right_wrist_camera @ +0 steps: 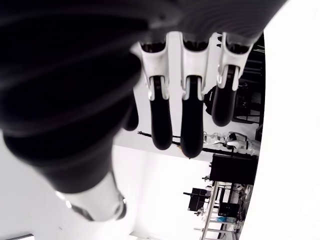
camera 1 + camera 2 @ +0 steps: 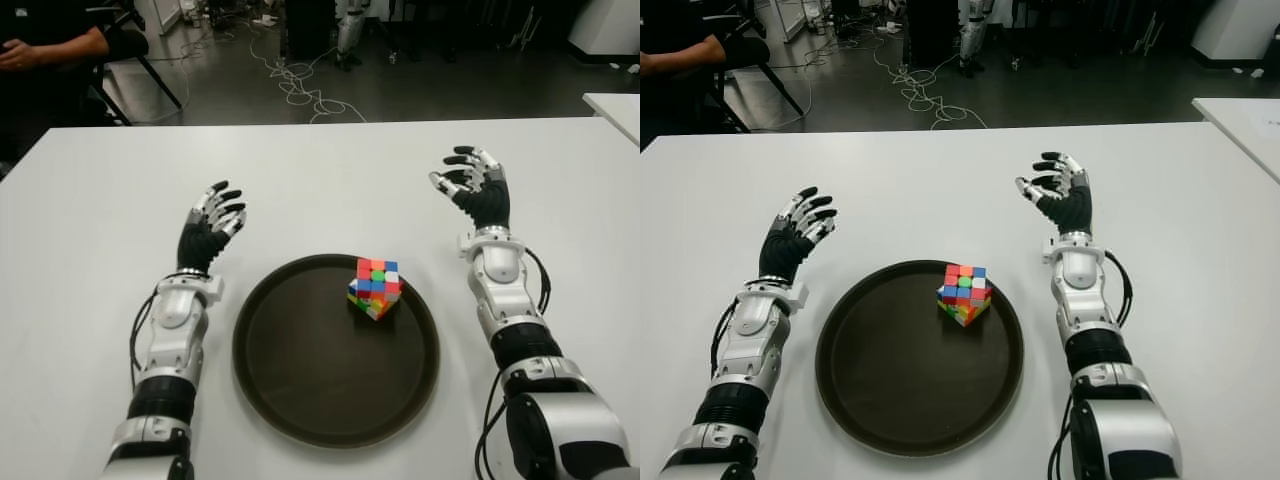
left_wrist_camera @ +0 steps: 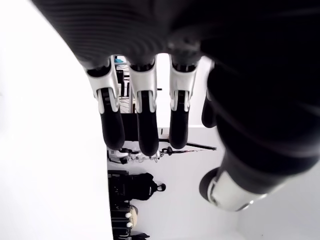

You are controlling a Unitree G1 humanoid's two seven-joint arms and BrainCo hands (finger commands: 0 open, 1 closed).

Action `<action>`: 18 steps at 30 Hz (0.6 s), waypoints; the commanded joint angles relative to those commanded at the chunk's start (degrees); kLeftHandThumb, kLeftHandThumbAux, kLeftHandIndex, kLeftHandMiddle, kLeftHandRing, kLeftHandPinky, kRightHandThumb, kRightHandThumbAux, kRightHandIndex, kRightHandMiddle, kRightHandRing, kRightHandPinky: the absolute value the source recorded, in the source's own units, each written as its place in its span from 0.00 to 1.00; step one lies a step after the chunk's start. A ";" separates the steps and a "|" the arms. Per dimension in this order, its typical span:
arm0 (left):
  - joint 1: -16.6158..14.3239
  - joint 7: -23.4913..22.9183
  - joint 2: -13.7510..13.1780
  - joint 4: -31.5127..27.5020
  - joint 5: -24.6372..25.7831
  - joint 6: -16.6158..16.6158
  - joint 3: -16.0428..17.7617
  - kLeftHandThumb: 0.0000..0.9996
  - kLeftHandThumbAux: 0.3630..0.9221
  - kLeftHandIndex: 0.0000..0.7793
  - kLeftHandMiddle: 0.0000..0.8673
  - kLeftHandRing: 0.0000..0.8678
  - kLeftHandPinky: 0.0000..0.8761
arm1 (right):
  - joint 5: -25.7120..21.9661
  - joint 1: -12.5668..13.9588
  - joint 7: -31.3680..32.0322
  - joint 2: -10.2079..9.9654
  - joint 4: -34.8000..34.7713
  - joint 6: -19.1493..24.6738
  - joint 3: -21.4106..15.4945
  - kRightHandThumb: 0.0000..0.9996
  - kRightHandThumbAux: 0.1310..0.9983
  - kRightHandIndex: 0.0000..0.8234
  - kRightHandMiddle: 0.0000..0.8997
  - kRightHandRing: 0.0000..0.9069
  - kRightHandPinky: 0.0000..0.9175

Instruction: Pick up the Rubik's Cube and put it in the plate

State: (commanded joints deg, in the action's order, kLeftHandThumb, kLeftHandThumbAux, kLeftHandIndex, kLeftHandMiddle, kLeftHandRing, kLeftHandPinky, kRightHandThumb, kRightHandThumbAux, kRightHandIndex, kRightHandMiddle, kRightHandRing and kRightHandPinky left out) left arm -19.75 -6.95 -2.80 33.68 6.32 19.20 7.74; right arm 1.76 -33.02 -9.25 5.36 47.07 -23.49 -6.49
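A Rubik's Cube (image 2: 375,287) with mixed coloured faces stands inside the round dark brown plate (image 2: 300,370), near its far right rim. My right hand (image 2: 472,185) is raised over the white table, to the right of the plate and beyond the cube, fingers spread and holding nothing. My left hand (image 2: 215,219) shows on the left of the plate, fingers relaxed and empty. Both wrist views show only extended fingers (image 3: 145,125) with nothing between them, likewise the right fingers (image 1: 192,125).
The white table (image 2: 100,230) stretches wide around the plate. Beyond its far edge are a dark floor with cables (image 2: 300,85), a person's arm (image 2: 50,45) on a chair at far left, and another white table corner (image 2: 615,105) at right.
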 joint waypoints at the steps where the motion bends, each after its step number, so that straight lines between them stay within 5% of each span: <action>1: 0.01 0.08 -0.01 -0.05 -0.07 -0.08 -0.03 0.15 0.73 0.20 0.27 0.28 0.30 | -0.07 0.02 0.11 -0.01 -0.02 -0.07 -0.03 0.22 0.84 0.40 0.45 0.47 0.46; 18: 0.13 2.20 0.19 -0.45 -0.82 0.41 -0.01 0.13 0.74 0.19 0.26 0.27 0.28 | 0.27 1.11 -0.47 -0.39 -2.03 0.17 -0.03 0.26 0.81 0.36 0.43 0.45 0.45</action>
State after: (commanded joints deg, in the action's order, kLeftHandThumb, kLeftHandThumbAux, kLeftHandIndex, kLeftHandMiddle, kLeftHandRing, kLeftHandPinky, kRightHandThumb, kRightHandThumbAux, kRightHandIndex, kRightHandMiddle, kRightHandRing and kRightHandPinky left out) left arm -19.62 -4.75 -2.60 33.23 5.50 19.62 7.73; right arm 2.03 -31.91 -9.72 4.97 45.04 -23.32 -6.52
